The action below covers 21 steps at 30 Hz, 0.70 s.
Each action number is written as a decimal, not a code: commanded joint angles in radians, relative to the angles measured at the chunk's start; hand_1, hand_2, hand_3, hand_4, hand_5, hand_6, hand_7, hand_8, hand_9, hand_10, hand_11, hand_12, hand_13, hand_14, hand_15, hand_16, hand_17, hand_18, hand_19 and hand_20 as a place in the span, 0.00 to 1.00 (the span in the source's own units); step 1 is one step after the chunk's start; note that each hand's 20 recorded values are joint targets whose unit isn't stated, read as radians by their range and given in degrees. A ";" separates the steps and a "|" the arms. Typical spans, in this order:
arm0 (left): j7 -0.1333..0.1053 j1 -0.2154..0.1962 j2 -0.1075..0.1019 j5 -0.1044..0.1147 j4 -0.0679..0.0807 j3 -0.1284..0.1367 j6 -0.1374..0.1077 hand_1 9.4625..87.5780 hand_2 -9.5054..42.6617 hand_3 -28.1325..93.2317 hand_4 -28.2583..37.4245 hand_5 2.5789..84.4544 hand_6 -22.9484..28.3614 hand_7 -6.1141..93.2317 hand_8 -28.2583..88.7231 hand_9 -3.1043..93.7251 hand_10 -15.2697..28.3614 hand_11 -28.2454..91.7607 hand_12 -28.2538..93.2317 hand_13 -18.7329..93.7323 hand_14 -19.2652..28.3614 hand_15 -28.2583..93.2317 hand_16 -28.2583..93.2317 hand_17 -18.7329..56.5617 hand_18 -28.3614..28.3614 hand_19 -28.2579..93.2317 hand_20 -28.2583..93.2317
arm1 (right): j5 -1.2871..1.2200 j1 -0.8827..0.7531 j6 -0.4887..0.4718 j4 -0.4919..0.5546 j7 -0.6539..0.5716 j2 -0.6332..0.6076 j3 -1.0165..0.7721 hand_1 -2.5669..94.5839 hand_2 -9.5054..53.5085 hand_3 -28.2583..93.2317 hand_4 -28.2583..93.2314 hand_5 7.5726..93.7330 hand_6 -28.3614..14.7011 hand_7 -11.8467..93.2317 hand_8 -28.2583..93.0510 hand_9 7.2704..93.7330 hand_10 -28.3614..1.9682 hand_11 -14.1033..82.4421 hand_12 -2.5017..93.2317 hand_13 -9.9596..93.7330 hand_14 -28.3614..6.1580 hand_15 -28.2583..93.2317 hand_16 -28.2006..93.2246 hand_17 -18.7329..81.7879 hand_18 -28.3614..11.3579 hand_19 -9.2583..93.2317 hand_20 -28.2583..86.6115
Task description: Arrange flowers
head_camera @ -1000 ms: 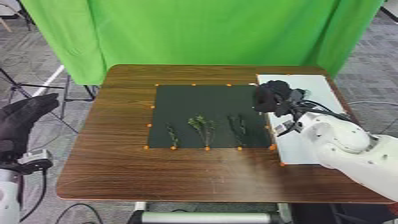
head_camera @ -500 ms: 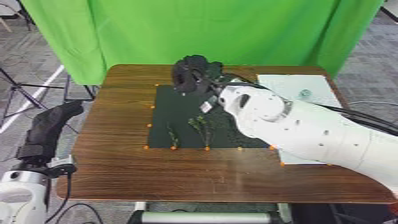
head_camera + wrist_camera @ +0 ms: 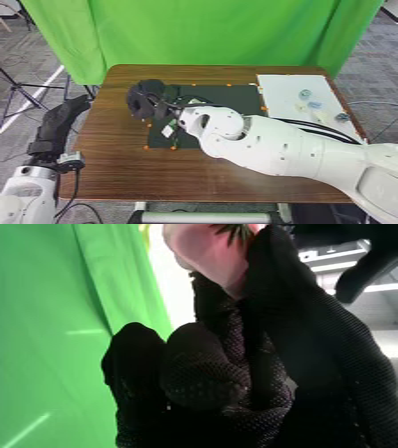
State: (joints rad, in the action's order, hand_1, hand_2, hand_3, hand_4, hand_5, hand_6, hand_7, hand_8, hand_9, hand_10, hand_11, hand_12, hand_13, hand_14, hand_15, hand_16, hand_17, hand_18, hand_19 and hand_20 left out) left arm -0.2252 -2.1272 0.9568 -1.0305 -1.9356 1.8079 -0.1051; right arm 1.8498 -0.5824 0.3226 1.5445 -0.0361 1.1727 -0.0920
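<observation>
The right hand (image 3: 147,101) is over the left edge of the black mat (image 3: 233,96), at upper left of the frame. In the right wrist view its fingers are clamped on a pink flower (image 3: 206,251). The left hand (image 3: 60,120) is at the left of the frame, beside the table (image 3: 133,172), its fingers straight and together. On the white board (image 3: 286,89), at right, lie small pale pieces (image 3: 305,94), too small for telling if they are containers.

**Right hand at mat's left edge**

The right hand (image 3: 147,99) was over the left edge of the dark mat (image 3: 233,95), its white arm (image 3: 266,145) extended above the table (image 3: 133,175). Small items (image 3: 305,94) lay on the white board (image 3: 289,85).
</observation>
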 commanded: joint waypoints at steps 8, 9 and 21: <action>0.000 0.048 0.002 0.003 0.011 -0.037 0.037 0.12 0.21 0.71 0.00 0.44 0.55 0.16 0.20 0.39 0.68 0.34 0.32 0.36 0.66 0.27 0.22 0.26 0.59 0.25 0.32 | 0.061 -0.073 -0.044 -0.079 -0.008 0.034 0.011 0.69 0.00 0.67 0.14 0.76 0.68 0.42 0.27 0.86 0.59 0.22 0.49 0.90 0.78 0.84 0.50 0.79 0.40 1.00 0.84; 0.000 0.049 0.003 0.002 0.012 -0.037 0.043 0.12 0.21 0.71 0.00 0.44 0.55 0.16 0.20 0.39 0.67 0.34 0.32 0.36 0.66 0.27 0.22 0.26 0.59 0.25 0.32 | 0.057 -0.072 -0.049 -0.080 -0.012 0.033 0.014 0.69 0.00 0.67 0.14 0.76 0.69 0.42 0.27 0.86 0.59 0.22 0.49 0.90 0.78 0.84 0.50 0.79 0.41 1.00 0.84; 0.016 0.043 0.015 -0.003 0.006 -0.032 0.067 0.13 0.21 0.71 0.00 0.46 0.55 0.17 0.20 0.38 0.66 0.34 0.33 0.36 0.66 0.26 0.23 0.25 0.60 0.25 0.31 | 0.099 -0.078 -0.047 -0.123 -0.054 0.038 0.030 0.69 0.00 0.67 0.13 0.75 0.71 0.43 0.26 0.85 0.62 0.21 0.47 0.90 0.78 0.84 0.50 0.79 0.40 1.00 0.84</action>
State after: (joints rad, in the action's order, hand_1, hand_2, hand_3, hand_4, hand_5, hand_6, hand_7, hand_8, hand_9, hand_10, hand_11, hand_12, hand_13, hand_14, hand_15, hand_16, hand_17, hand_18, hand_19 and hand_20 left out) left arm -0.2218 -2.0773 0.9578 -1.0318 -1.9230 1.7736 -0.0583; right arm 1.9116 -0.6638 0.2716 1.4437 -0.0628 1.2023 -0.0761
